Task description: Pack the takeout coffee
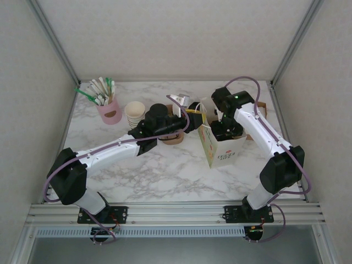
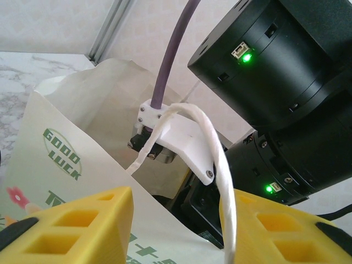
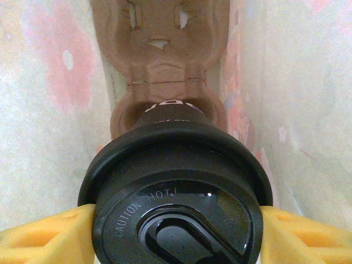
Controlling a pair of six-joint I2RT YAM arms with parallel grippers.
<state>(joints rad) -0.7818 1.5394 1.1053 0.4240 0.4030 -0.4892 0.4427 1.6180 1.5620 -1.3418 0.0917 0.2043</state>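
Inside white paper bag w/ green print point(image 1: 219, 151), right pincer point(image 3: 176, 234) clamps takeout coffee cup w/ round black plastic lid point(image 3: 176, 181) over brown pulp cup carrier point(image 3: 159, 66). At bag's rim, left pincer point(image 2: 176, 220) is part open, white twisted-cord bag handle point(image 2: 190, 118) hanging btwn its fingers, unpinched. Bag stands on marble counter point(image 1: 165, 170).

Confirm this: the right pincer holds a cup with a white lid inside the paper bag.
Not quite: the lid is black, not white. The right wrist view shows the right pincer holding the cup with its black lid inside the paper bag.
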